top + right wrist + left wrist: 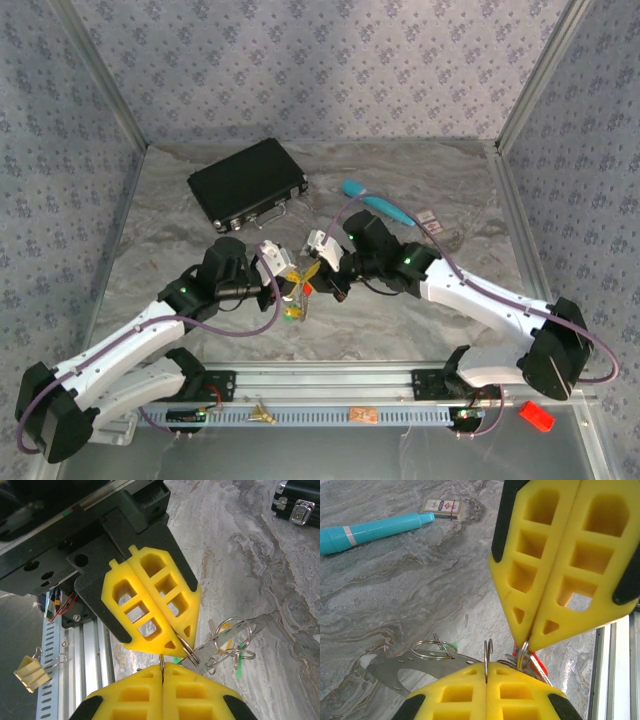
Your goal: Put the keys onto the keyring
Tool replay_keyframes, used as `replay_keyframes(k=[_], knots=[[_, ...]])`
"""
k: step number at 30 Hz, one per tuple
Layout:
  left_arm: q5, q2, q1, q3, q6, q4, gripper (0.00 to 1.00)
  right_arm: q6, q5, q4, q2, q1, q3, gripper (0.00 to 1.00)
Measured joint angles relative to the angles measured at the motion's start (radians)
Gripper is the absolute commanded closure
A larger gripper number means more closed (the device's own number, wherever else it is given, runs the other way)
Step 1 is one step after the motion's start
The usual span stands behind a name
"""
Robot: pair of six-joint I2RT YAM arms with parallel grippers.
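Left gripper (486,668): yellow ribbed fingers pressed together, with a thin upright wire ring of the keyring (227,636) nipped in the seam. Right gripper (162,668): yellow fingers likewise pressed together, pinching a thin wire loop (522,656) at the very tip. The two tips meet almost nose to nose, high over the grey marble-patterned table (400,320), well beyond the aluminium rail (330,383) at the near edge.

Near edge, on the slotted strip in front of the rail: a small brass-yellow binder clip (263,413) and an orange tag (363,415). A red plastic block (536,415) sits off to the right, beside the right arm's base.

The keyring is a flat silver metal strip with small holes, carrying several thin wire rings. It is held off the table between the two tips, and one end trails away from the fingers.

Tiny metal keys with coloured plastic heads (294,300) cluster at the same spot. The red head (540,666) sits right against the right gripper's tip, beside the pinched loop. The green head (239,665) hangs under the strip's rings. A yellow speck shows between the grippers from above. I cannot tell which ring each key hangs on.

Farther out, right of centre: a teal pen-shaped tool (378,205) lies flat, with a small printed card (442,506) just past one end.

Farthest, left of centre: a black hard case with metal handle and latches (248,180), closed, well apart from the grippers.
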Motion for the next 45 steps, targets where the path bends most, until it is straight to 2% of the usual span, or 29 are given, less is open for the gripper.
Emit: replay_keyframes(k=[17, 30, 31, 36, 39, 45], knots=[[-0.006, 0.006, 0.000, 0.000, 0.000, 0.000, 1.00, 0.037, 0.086, 0.026, 0.021, 0.004, 0.002, 1.00], [-0.059, 0.005, 0.000, 0.000, 0.001, 0.015, 1.00, 0.171, 0.151, 0.028, 0.027, 0.000, 0.002, 1.00], [-0.062, 0.005, -0.002, 0.000, 0.003, 0.015, 1.00, 0.180, 0.150, 0.030, 0.028, -0.001, 0.002, 0.96], [-0.076, -0.006, -0.016, -0.002, 0.024, 0.026, 1.00, 0.204, 0.158, 0.027, 0.035, -0.013, 0.002, 0.61], [-0.076, -0.023, -0.019, -0.011, 0.043, 0.052, 1.00, 0.193, 0.168, 0.018, 0.033, -0.034, 0.002, 0.58], [-0.066, -0.035, -0.019, -0.070, 0.083, 0.170, 1.00, 0.090, 0.169, -0.018, -0.040, -0.091, -0.002, 0.57]])
